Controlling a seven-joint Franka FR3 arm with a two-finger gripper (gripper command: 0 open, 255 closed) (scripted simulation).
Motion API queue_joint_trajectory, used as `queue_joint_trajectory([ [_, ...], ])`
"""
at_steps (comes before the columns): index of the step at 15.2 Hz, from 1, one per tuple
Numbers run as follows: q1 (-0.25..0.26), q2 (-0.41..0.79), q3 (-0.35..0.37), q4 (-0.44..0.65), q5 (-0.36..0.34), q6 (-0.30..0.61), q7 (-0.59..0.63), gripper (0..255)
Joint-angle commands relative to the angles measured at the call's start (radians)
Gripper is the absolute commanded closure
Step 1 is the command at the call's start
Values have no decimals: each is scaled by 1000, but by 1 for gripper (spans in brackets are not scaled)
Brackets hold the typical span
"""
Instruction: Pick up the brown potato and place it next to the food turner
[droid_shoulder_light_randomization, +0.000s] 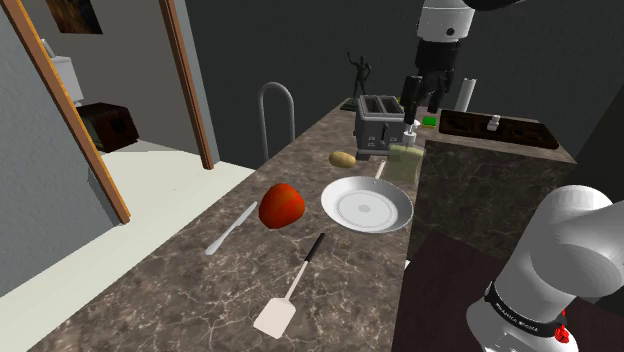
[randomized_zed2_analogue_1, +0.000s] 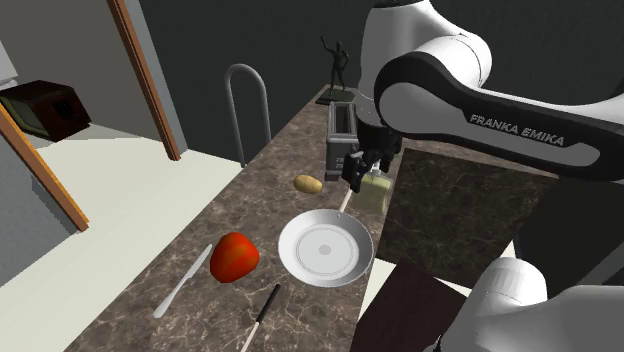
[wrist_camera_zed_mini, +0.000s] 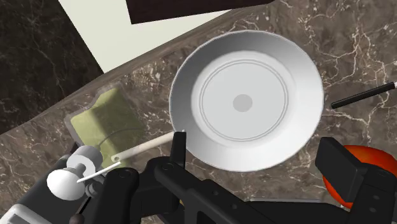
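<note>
Potato by toaster, plate betw it & food turner; gripper over soap btl, spread wide.

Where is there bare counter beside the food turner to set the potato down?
Bare counter lies on the shoulder view's left of the food turner, below the knife and red tomato; a narrower strip runs between the turner and the counter's right edge, below the white plate. It is crowded by the toaster, where the potato lies.
</note>
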Motion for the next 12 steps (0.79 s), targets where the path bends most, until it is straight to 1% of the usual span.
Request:
queue_joint_trajectory([
  [1,0,0,0,0,0,0,0,0],
  [7,-1,125,-78,-46,-36,192,-105,0],
  [12,1,265,-140,-43,-48,346,-193,0],
])
